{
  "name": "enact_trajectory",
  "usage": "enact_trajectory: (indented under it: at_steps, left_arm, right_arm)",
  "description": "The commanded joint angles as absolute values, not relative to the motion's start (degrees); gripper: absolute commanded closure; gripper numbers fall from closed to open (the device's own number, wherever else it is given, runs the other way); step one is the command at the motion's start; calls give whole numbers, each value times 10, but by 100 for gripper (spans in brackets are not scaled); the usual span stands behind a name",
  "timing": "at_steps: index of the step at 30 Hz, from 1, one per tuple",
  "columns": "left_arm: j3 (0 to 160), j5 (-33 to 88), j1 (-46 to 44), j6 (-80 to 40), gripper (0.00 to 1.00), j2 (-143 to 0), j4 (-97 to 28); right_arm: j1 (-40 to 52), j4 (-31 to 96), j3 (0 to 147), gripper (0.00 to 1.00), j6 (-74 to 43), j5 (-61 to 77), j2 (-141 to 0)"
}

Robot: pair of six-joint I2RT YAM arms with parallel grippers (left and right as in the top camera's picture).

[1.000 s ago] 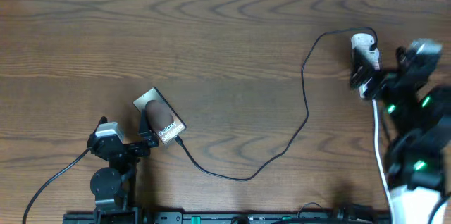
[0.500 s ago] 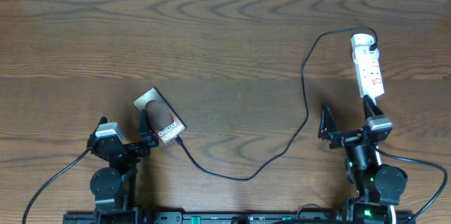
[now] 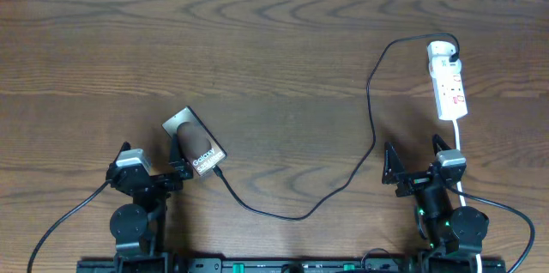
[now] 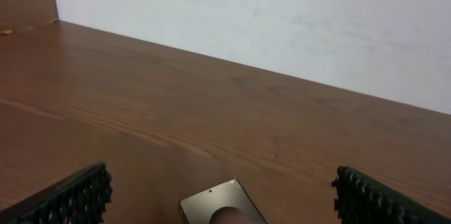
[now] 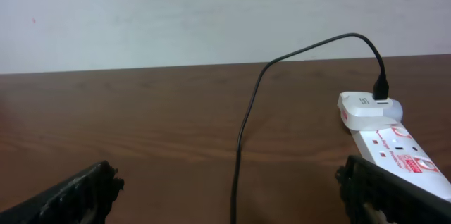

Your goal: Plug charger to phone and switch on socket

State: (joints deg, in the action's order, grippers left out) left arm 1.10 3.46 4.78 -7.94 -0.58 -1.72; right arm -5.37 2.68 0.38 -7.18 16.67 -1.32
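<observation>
Charger (image 3: 373,136) tip lies at phone's (image 3: 195,142) near end, plug in socket (image 3: 451,88) far right. L gripper (image 4: 220,176) & R gripper (image 3: 413,160) gape empty. Can't tell if tip's seated: check, then switch socket on w/ R, pressing square.

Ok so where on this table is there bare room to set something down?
Bare: the whole far strip of table behind the phone and charger cable, and the middle patch between phone and cable. Crowded: the right side, where cable, socket and its white cord bunch together.
</observation>
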Motion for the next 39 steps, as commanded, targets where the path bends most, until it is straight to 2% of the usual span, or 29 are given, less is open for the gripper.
enact_trajectory:
  at_steps: [1,18,27,39]
  left_arm:
    - [3,34,50,-84,0,-2,-39]
    - [3,34,50,-84,0,-2,-39]
    - [3,34,50,-84,0,-2,-39]
    - [3,34,50,-84,0,-2,-39]
  right_arm:
    - [-50,31,3,1,-66,160,-3]
    - [-50,33,3,1,-65,132,-3]
    - [-50,35,3,1,48,128,-3]
    - [-40,43,4,1,48,36,-3]
